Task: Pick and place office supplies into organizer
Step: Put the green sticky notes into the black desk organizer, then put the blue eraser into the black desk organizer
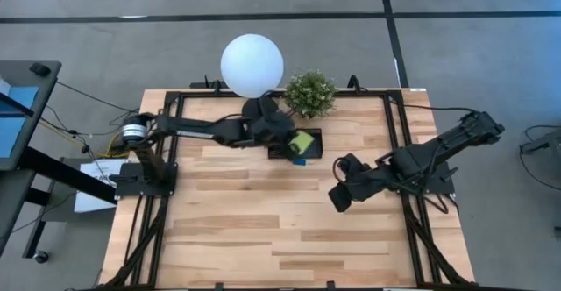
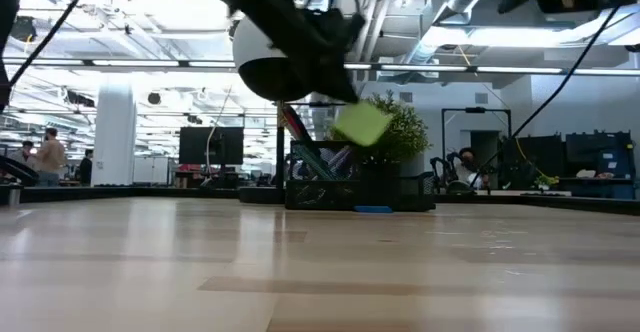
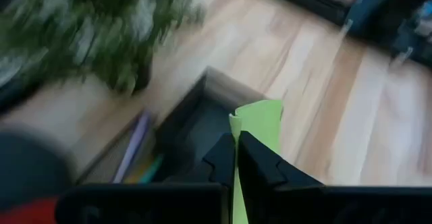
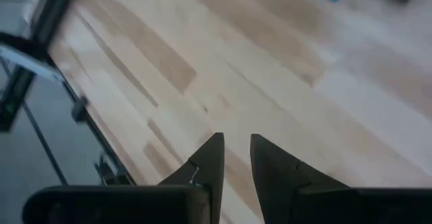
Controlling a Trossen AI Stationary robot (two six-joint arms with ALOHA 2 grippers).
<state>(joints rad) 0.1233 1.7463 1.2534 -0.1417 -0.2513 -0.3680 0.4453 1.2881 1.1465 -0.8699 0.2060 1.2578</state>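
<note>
Where it hangs tilted above the black tray (image 1: 314, 136), the green sticky pad (image 2: 361, 124) is clamped edge-on in the left gripper (image 3: 236, 158), one corner dipping toward the tray. Pens (image 3: 135, 146) lie inside the tray, blurred; red scissor handles (image 2: 297, 128) poke above its rim. A blue eraser (image 1: 300, 161) sits just beside it. The right gripper (image 4: 236, 158) hovers over bare wood, fingers slightly apart, empty.

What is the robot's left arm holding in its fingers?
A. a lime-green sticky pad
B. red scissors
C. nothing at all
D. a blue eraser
A: the left gripper has its fingers shut on the lime-green sticky pad, holding it in the air over the black organizer beside the potted plant.
</note>
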